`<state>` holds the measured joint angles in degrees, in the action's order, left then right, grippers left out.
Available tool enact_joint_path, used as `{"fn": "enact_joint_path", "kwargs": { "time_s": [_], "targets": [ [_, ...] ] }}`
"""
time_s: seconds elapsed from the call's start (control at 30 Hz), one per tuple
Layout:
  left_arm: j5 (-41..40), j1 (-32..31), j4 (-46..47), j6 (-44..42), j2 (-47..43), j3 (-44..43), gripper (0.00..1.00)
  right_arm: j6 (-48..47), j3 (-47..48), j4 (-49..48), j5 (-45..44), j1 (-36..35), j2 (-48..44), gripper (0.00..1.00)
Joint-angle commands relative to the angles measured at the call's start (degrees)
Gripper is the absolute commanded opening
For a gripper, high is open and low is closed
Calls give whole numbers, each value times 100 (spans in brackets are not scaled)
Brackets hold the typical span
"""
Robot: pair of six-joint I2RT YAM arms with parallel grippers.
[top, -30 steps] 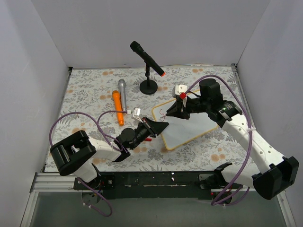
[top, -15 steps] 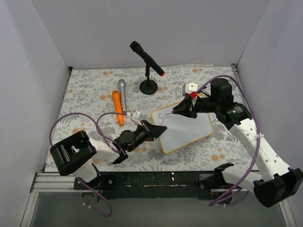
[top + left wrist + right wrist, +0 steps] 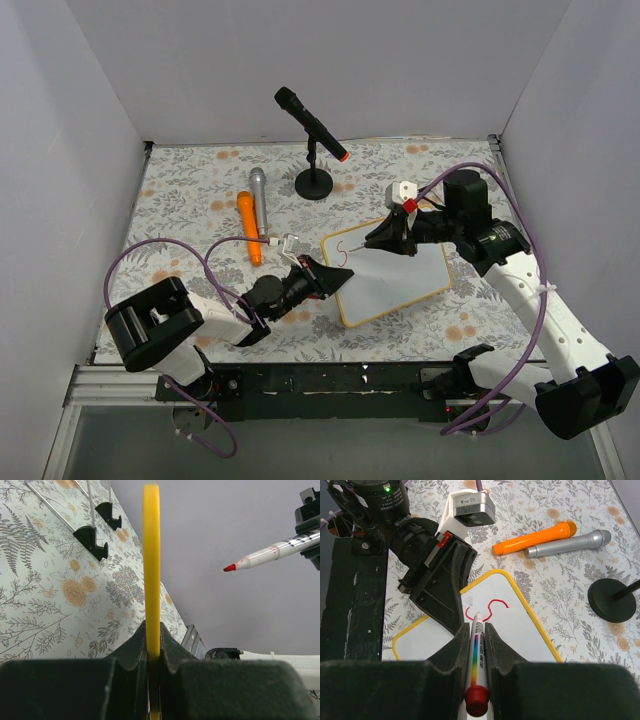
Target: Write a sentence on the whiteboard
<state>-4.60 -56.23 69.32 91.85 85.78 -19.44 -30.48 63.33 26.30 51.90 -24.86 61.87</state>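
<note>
The small rectangular whiteboard with a thin yellow rim (image 3: 400,275) is held up above the floral-patterned surface (image 3: 190,190), between the two arms. The left pincer (image 3: 151,635) is pinching the board's rim at its left edge. The right pincer (image 3: 474,630) is pressed onto a slim white marker with a rainbow stripe (image 3: 476,652), whose tip is close to a single red curl (image 3: 491,607), the sentence's first stroke. Thin, light and stiff, the board would probably skid or pivot under pen pressure, so an edge grip clear of the writing area suits it.
</note>
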Motion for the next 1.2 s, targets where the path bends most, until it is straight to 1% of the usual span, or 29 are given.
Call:
{"fn": "enact_joint_path", "kwargs": {
  "time_s": [0.0,0.27,0.43,0.9,1.17],
  "targets": [
    [73,-29,2270,-10,-342,-139,0,-29,-31,-125,101,17,-61,1],
    [21,-20,2244,8,-352,-218,0,51,171,-152,-241,17,18,1],
    [38,-20,2288,61,-272,-367,0,86,162,-196,-329,17,115,1],
    [65,-29,2314,113,-263,-429,0,270,188,-407,-672,17,299,1],
    [126,-29,2349,113,-263,-429,0,262,127,-389,-655,17,361,1]
  ]
}}
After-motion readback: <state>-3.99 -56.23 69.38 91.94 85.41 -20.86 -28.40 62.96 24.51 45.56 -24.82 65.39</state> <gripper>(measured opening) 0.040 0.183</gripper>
